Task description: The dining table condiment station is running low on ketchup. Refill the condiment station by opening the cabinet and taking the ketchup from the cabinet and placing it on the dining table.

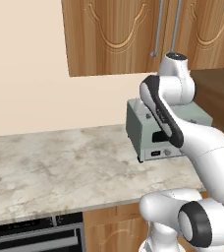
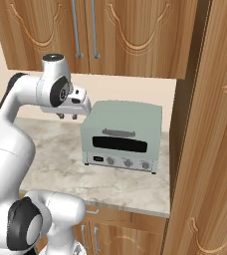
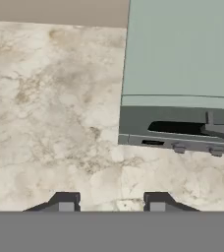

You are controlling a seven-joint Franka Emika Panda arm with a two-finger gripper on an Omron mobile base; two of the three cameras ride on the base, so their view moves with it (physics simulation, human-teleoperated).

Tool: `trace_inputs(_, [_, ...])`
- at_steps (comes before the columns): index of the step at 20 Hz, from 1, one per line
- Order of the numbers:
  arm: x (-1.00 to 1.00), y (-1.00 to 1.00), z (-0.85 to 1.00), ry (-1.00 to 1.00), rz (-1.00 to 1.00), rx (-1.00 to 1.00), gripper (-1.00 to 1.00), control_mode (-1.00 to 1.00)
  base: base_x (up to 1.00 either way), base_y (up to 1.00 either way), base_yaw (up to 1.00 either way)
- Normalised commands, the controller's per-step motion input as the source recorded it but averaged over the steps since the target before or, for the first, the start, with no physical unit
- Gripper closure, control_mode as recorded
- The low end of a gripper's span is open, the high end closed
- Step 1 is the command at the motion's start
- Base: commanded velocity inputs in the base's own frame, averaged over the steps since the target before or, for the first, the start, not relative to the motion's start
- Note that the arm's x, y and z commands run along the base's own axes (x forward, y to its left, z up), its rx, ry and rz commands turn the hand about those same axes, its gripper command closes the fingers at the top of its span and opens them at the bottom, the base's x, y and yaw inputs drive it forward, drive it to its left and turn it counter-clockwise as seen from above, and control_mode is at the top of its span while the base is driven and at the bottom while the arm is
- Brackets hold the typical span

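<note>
The cabinet hangs on the wall above the counter, both arch-carved doors closed. Its two silver bar handles stand side by side. My gripper hangs below the cabinet, pointing down over the marbled counter just left of a toaster oven. It is open, with bare counter showing between its two fingertips. The ketchup is hidden and the dining table is out of view.
A pale green toaster oven sits on the stone counter, close to the gripper's right. A tall wooden panel walls off the right side. A black oven front sits under the counter.
</note>
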Motion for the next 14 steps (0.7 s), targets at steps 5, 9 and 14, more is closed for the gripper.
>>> trace_inputs(5, [-0.21,0.02,-0.08,-0.03,0.0,0.0,-1.0,-1.0,0.0,0.0,0.0])
trace_inputs(9, [-0.92,-0.04,0.12,-0.57,-0.01,0.0,-1.0,-1.0,0.0,0.0,0.0])
trace_inputs(14, [-0.81,0.0,0.93,-0.81,-0.03,-0.01,-1.0,-1.0,0.0,0.0,0.0])
